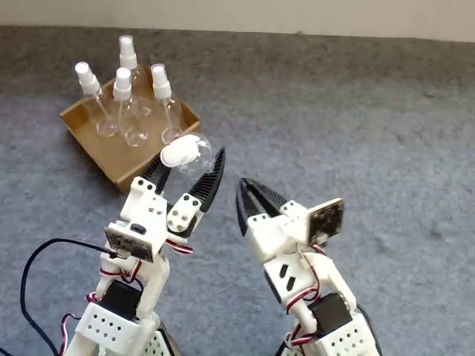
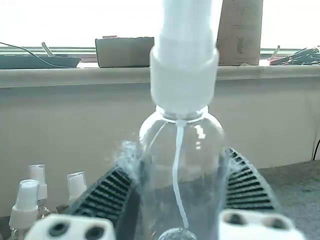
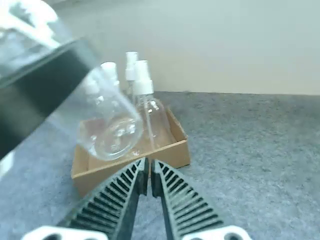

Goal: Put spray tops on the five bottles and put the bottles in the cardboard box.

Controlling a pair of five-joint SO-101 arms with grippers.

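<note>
The left gripper [image 1: 189,160] has its ribbed black fingers [image 2: 107,192] clamped on either side of a clear bottle [image 1: 199,152], and from its own wrist view you can see the glass pinched between them with a white spray top [image 2: 185,60] seated on the neck and the thin dip tube running down inside. In the high view that bottle sits just left of centre, tipped well over, with its spray top pointing toward the left of the frame. It shows against the lower right corner of the cardboard box [image 1: 111,159].

The right gripper [image 1: 245,190], a little right of centre in the high view, has its fingers [image 3: 175,197] drawn together to a thin slit with nothing between them. Its tips point up the frame toward the held bottle but stand apart from it. In the right wrist view the round clear base of that bottle hangs in the left half of the frame.

In the upper left of the high view the box rests on the grey table [image 1: 371,148]. Four bottles [image 1: 125,107] stand upright inside it, close together, each with a white spray top on. A black cable [image 1: 30,274] loops at the lower left beside the left arm's base.
</note>
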